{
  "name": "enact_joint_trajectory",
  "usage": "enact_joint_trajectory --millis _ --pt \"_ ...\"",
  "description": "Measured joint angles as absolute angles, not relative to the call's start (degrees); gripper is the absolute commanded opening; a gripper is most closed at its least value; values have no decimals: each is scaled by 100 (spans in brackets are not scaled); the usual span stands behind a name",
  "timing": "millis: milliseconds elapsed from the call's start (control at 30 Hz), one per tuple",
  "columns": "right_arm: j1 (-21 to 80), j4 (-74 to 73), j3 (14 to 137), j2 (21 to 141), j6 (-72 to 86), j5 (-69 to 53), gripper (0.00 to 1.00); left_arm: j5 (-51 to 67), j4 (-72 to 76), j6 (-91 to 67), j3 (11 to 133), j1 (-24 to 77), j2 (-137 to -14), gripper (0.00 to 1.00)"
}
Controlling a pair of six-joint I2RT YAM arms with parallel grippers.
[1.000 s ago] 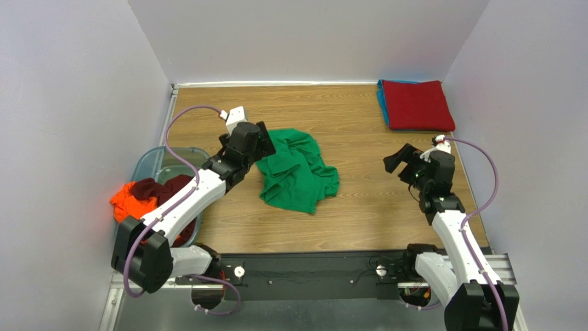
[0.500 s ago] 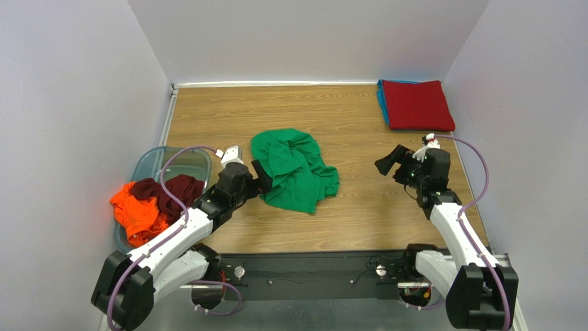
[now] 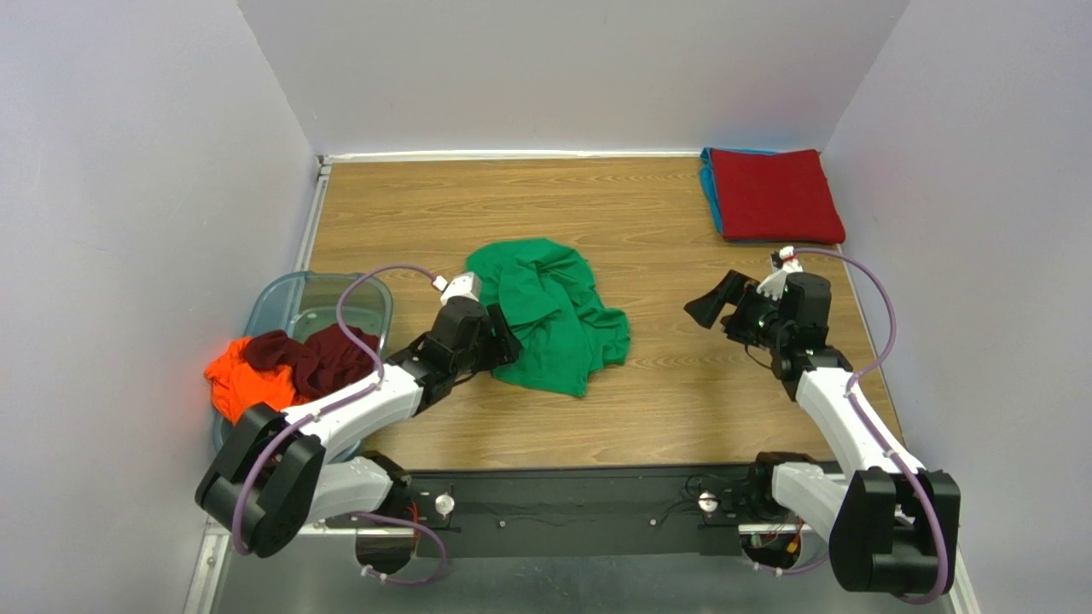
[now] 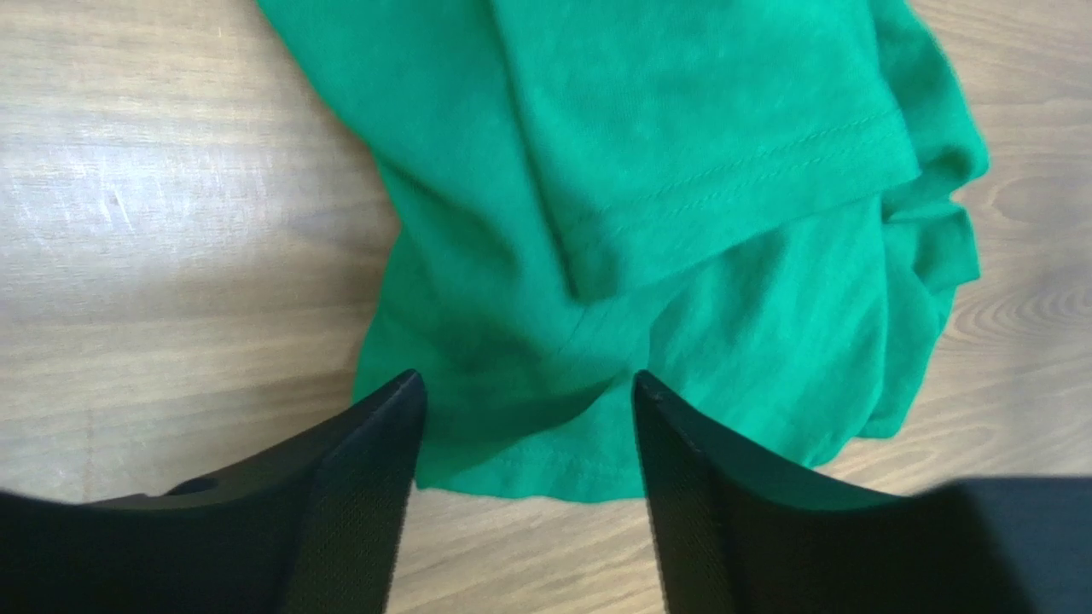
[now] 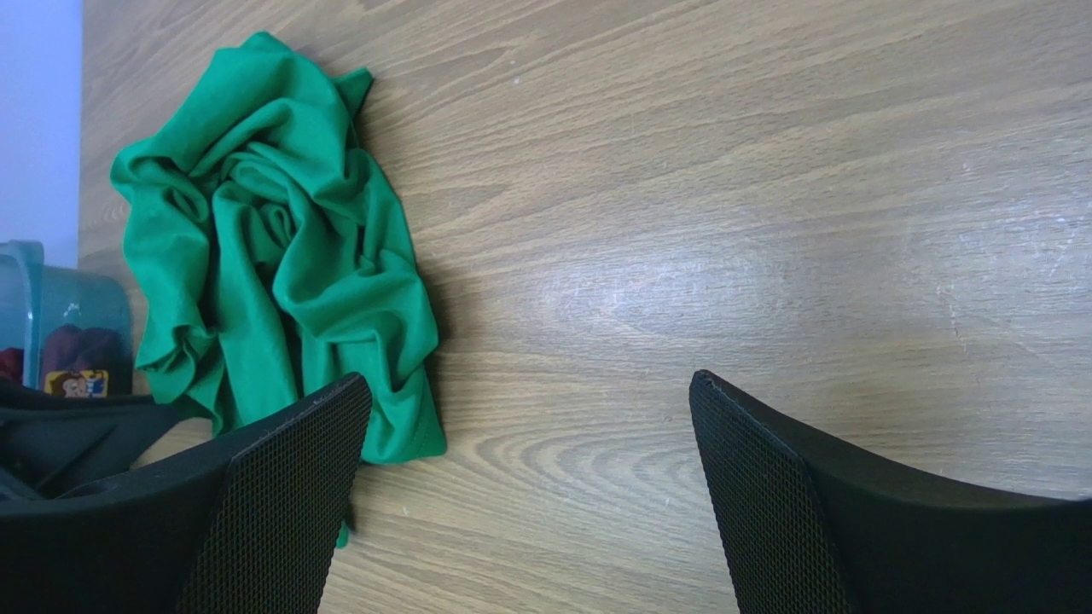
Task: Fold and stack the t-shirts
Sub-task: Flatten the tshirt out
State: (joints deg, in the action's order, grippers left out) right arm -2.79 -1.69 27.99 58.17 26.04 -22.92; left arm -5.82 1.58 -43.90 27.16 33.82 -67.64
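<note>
While you look from above, the green t-shirt lies crumpled mid-table. The left gripper is low at its near-left edge and the right gripper is well apart over bare wood. A red t-shirt sits folded on a teal-blue t-shirt in the far right corner, and a maroon t-shirt and an orange t-shirt spill from the tub. On the left wrist camera, the left gripper has its jaws apart, straddling the bottom hem of the green t-shirt without pinching it. The cloth looks light and limp, so expect it to sag, bunch and drag across the wood. Pinch that hem corner, and watch the folded sleeve lying over it. On the right wrist camera, the right gripper is spread wide and holds nothing. The green t-shirt is heaped to its left, so reach for an outer edge, not the wad.
</note>
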Motion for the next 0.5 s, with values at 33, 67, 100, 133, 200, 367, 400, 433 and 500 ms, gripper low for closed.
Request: enact_joint_trajectory --millis 33,67,100,133,200,367,400,433,500 --pt "-279 -165 2799 5846 2602 -2309 100 -620 148 -4372 2768 3382 -6807 60" --pt "-279 -163 2799 5861 2602 -2324 100 -666 145 -4377 2821 3382 -6836 54" --pt "-279 -163 2799 5865 2600 -2329 100 -727 139 -4390 2871 3382 -6845 52" --pt "-279 -158 2799 5872 2600 -2331 100 -786 139 -4394 2902 3382 -6845 51" --pt "-279 -152 2799 5885 2593 -2333 100 -917 117 -4401 2947 3382 -6842 51" --pt "-279 -137 2799 5931 2589 -2338 100 -1210 1 -4401 2950 3371 -6823 50" --pt "-279 -137 2799 5946 2587 -2340 100 -1245 -12 -4399 2950 3369 -6823 50" --pt "-279 -137 2799 5953 2587 -2340 100 -1253 -14 -4390 2950 3363 -6825 50" --pt "-279 -137 2799 5964 2587 -2342 100 -1240 -10 -4331 2950 3343 -6847 39"
